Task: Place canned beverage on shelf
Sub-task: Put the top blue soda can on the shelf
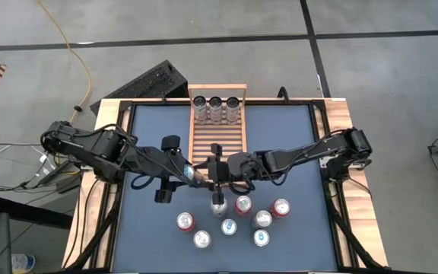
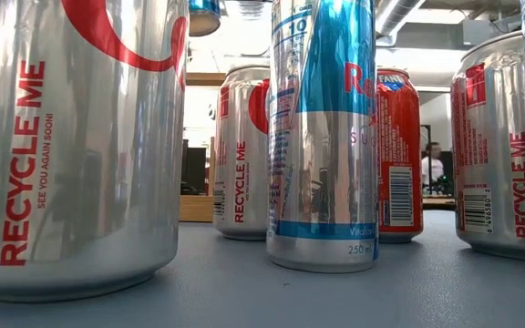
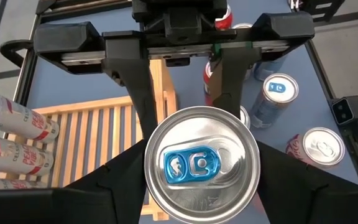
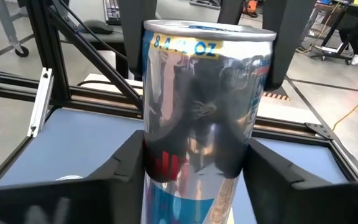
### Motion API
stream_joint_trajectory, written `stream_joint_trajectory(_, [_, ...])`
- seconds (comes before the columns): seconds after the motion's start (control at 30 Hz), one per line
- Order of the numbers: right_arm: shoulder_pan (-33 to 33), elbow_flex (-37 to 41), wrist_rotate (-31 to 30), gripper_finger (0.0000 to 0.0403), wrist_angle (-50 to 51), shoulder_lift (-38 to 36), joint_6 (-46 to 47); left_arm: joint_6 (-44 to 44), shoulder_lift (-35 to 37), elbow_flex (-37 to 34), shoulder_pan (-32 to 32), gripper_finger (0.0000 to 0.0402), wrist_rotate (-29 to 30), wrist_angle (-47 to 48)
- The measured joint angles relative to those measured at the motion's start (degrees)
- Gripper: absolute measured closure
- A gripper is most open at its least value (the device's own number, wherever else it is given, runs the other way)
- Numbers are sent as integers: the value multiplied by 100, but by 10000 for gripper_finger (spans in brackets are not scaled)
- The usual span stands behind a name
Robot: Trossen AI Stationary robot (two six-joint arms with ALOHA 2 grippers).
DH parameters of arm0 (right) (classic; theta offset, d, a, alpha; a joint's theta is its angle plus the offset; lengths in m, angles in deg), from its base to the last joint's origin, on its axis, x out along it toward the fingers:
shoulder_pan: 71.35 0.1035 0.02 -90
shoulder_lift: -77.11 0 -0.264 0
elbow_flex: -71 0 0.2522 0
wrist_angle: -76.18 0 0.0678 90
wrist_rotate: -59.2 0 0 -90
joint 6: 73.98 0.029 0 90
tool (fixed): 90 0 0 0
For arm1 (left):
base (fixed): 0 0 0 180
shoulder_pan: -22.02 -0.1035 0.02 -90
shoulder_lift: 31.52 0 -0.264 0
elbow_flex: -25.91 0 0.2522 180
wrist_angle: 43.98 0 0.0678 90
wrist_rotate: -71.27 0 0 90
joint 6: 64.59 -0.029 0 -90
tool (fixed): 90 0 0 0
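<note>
A slim silver-and-blue can (image 3: 201, 165) with a blue tab hangs in the air over the near end of the shelf (image 1: 217, 141), a light-wood slatted rack. Both grippers are on the can. My left gripper (image 3: 201, 186) comes from the table's left and my right gripper (image 4: 194, 168) from the right; they face each other (image 1: 196, 173). In the low view only the can's bottom (image 2: 203, 14) shows at the top edge. Three cans (image 1: 216, 109) stand at the shelf's far end. My left gripper pinches the can's upper part (image 3: 151, 180) between its two fingers, just below the rim. The fingers slant down from the table's left. The can stands roughly upright, clear of table and shelf. My right gripper has its two fingers (image 4: 129, 165) against opposite sides of the can's lower half (image 4: 166, 168). It comes nearly level from the table's right. The can rises upright above the fingers, and its top stands between the left gripper's fingers (image 4: 135, 18).
Several cans stand on the blue mat near the front, red-and-silver ones (image 1: 185, 221) and blue-tabbed ones (image 1: 229, 226), with a tall one (image 2: 322, 137) below the grippers. A wooden frame (image 1: 105, 152) edges the table. A black speckled box lies beyond the far-left corner.
</note>
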Motion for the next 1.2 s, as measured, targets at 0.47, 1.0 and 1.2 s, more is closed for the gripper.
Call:
stream_joint_trajectory(0.47, [124, -37, -464, 102, 1259, -437, 391, -346, 7, 0, -6, 165, 424, 439])
stream_joint_trajectory(1.0, [831, -59, -1567, 101, 4159, -2362, 1317, -2419, 54, -75, -3135, 165, -1527, 130])
stream_joint_trajectory(1.2, [942, -59, -2039, 101, 4981, -2428, 1614, -3042, 20, -718, -4815, 165, -3067, -676])
